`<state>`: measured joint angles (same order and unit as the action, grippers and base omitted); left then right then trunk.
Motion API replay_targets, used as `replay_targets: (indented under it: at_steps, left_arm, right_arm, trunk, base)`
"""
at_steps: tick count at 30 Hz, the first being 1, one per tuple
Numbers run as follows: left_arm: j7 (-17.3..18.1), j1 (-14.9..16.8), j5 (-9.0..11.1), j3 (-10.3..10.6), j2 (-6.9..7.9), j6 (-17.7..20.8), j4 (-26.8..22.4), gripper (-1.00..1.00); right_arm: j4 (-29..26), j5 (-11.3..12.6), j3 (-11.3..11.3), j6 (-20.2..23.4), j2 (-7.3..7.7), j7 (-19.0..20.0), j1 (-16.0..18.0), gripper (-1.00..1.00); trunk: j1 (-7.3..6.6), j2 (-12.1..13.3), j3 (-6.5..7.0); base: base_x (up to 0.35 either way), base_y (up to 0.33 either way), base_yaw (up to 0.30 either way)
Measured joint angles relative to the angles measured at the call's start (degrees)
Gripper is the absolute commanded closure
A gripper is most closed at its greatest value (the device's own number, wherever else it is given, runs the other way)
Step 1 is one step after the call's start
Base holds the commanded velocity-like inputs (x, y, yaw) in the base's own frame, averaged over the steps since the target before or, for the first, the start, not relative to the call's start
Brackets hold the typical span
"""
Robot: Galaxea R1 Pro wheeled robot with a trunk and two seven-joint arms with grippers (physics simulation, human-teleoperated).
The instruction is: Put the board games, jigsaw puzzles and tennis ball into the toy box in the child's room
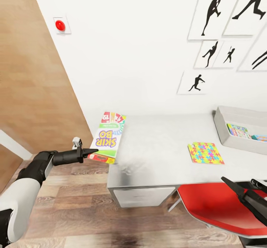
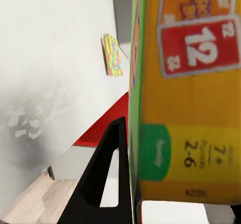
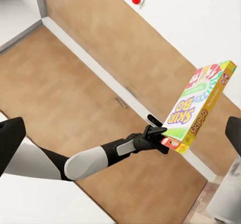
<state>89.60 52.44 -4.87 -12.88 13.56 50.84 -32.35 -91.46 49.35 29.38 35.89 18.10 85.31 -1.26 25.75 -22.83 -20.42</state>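
1. In the head view, the white wall with black sports prints (image 1: 213,51) is standing behind the pale table (image 1: 163,144). The left hand (image 1: 90,152) is gripping the SKIP-BO board game (image 1: 108,138) by its near edge, just off the table's left end. The toy box (image 1: 237,129) is sitting well apart, at the table's far right, with printed boxes already inside, and one jigsaw puzzle (image 1: 205,153) is lying on the table between them. The risk: the box is being held only at one edge, so it may be rotating or slipping during the long carry.

2. In the left wrist view, one black finger (image 2: 108,176) is pressing on the broad front of the board game (image 2: 191,98), so the hand is closed on it. The other finger is hidden, therefore I cannot judge how deep the grip is. The puzzle (image 2: 113,54) is lying in the path; a low pass may be pushing it.

3. In the right wrist view, the left hand (image 3: 159,137) is holding the game (image 3: 201,106) tilted upward before the wooden wardrobe doors (image 3: 100,48). In the head view the right hand (image 1: 244,190) is hanging over the red chair (image 1: 215,203); I cannot tell how far it is open. It may be hitting the chair if the base is turning.
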Motion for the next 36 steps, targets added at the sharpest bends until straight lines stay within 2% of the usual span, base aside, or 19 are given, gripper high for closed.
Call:
replay_targets:
  at_steps: [6,13,18,28,36]
  left_arm:
    - [0.0,-1.4,0.0,1.4,0.03,0.8,-0.6,1.0]
    - [0.0,-4.6,0.2,1.5,-0.04,0.9,-1.0,1.0]
    - [0.0,-5.0,0.2,1.5,-0.29,0.9,-2.3,1.0]
    - [0.0,-5.1,0.2,1.5,-0.37,0.9,-2.7,1.0]
    - [0.0,-5.1,0.2,1.5,-0.21,0.9,-2.7,1.0]
  right_arm:
    - [0.1,-1.5,0.3,-0.1,-0.07,0.6,-0.4,-1.0]
    - [0.2,-3.4,0.4,-0.6,-0.06,0.8,-0.5,-1.0]
    - [0.2,-3.5,0.4,-2.4,0.01,0.8,-0.5,-1.0]
    - [0.3,-3.7,0.4,-3.0,-0.01,0.8,-0.5,-1.0]
    - [0.2,-6.4,0.4,-3.0,-0.09,0.8,-0.5,-1.0]
  trunk:
    - [0.0,0.0,0.57]
    - [0.0,0.0,1.24]
    - [0.0,0.0,1.72]
    - [0.0,0.0,2.68]
    - [0.0,0.0,3.44]
  base:
    - [0.0,0.0,0.0]
    - [0.0,0.0,0.0]
    - [0.0,0.0,0.0]
    - [0.0,0.0,0.0]
    - [0.0,0.0,0.0]
